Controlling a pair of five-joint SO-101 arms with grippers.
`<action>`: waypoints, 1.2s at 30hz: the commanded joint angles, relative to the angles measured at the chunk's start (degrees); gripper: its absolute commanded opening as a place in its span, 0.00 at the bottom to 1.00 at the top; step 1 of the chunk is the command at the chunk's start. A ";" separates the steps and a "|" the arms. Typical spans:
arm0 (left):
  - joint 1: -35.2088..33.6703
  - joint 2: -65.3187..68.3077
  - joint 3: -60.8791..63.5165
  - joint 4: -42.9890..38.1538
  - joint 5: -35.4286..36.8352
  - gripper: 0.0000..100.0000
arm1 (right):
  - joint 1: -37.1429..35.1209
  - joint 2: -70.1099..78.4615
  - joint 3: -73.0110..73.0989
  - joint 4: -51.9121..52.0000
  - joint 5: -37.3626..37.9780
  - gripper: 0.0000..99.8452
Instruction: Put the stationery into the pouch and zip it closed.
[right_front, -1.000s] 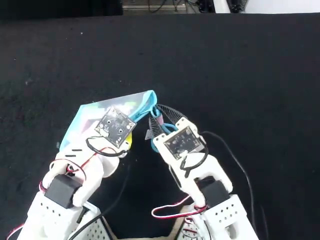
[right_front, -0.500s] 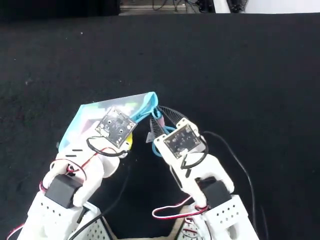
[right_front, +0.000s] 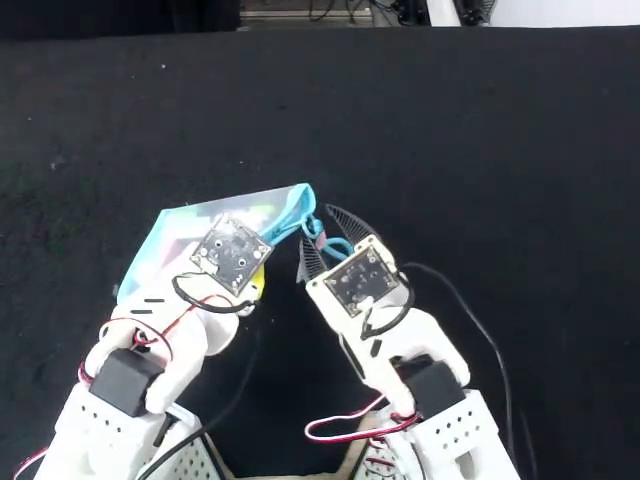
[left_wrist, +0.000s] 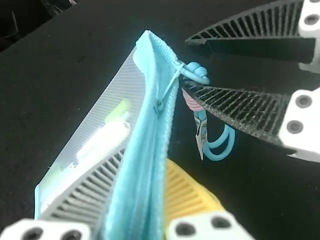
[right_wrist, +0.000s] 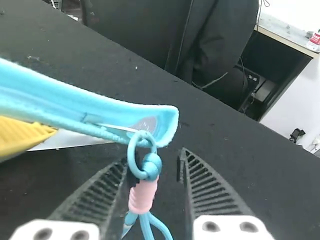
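Observation:
The pouch (right_front: 185, 235) is held above the black table, with a clear striped side and a teal zipper edge (left_wrist: 150, 130). Stationery (left_wrist: 107, 127) shows through the clear side. My left gripper (right_front: 268, 240) is shut on the pouch's zipper edge, grey finger on one side and yellow finger (left_wrist: 187, 197) on the other. The zipper slider sits at the pouch's end (right_wrist: 165, 120). From it hangs a teal pull cord (right_wrist: 142, 195) with a pink sleeve. My right gripper (right_wrist: 152, 160) stands open at that end, and the cord rests against one black finger (left_wrist: 235, 107).
The black table top (right_front: 480, 150) stretches wide beyond and to the right of the pouch. Both arms' cables (right_front: 470, 320) trail toward the front edge. Dark furniture and a desk (right_wrist: 280, 35) stand past the table's far edge.
My right gripper has turned slightly and its fingers stand a little wider around the pull cord. The pouch and my left arm have not moved.

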 joint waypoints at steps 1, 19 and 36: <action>-1.63 0.88 -1.54 0.88 0.62 0.03 | -0.62 -0.04 -3.82 0.18 -0.53 0.13; -1.63 0.88 -1.54 0.88 0.79 0.03 | -0.88 -9.10 0.04 0.97 -0.18 0.12; -1.63 0.88 -1.45 0.88 0.88 0.03 | -0.53 -9.10 -0.13 0.88 2.11 0.01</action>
